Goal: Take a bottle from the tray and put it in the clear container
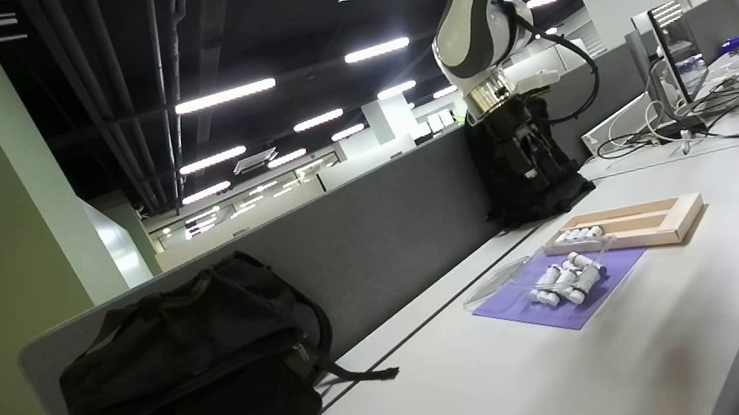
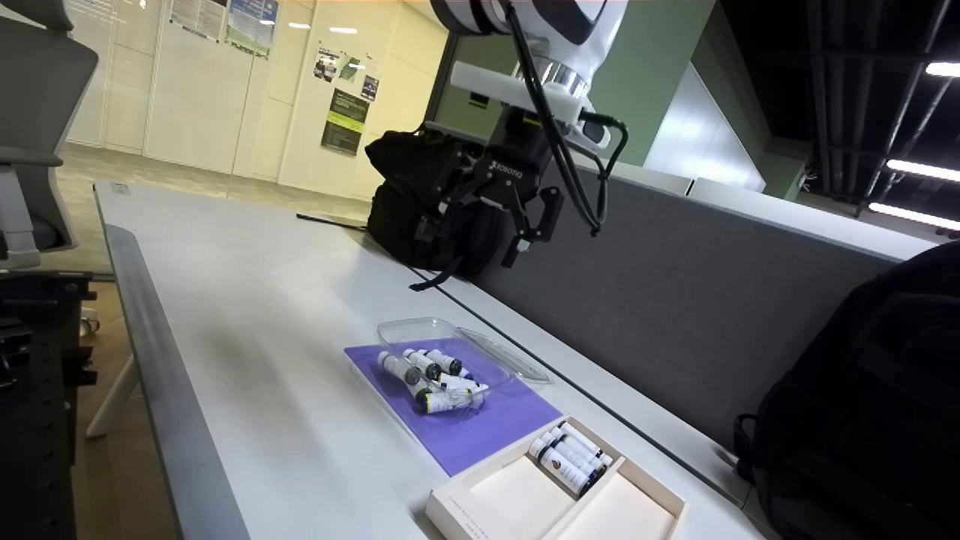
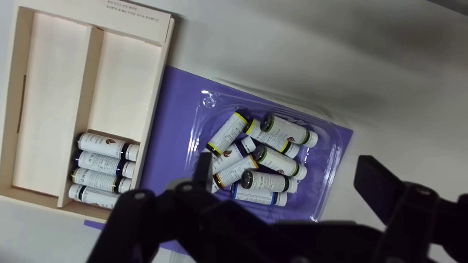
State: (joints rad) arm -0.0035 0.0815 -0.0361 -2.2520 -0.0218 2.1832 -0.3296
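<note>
The light tan wooden tray [image 3: 140, 23] has two compartments and shows in both exterior views [image 1: 679, 218] [image 2: 461, 510]. Several white-labelled bottles [image 3: 100, 162] lie side by side at one end of one compartment, also visible in an exterior view [image 2: 559, 466]. The clear container [image 3: 331, 175] stands beside the tray and holds a jumbled pile of several bottles [image 3: 279, 160]; it also shows in an exterior view [image 2: 420, 324]. My gripper [image 3: 289, 175] is open and empty, its fingers wide apart. In an exterior view the gripper [image 2: 476, 240] hangs well above the table.
A purple sheet [image 2: 502, 431] lies under the container. A clear lid [image 2: 499, 352] lies beside the container on the partition side. A grey partition [image 1: 404, 211] runs along the table. Black backpacks [image 1: 208, 358] [image 2: 862, 390] lean against it. Cables and a monitor [image 1: 671, 63] stand farther along the desk.
</note>
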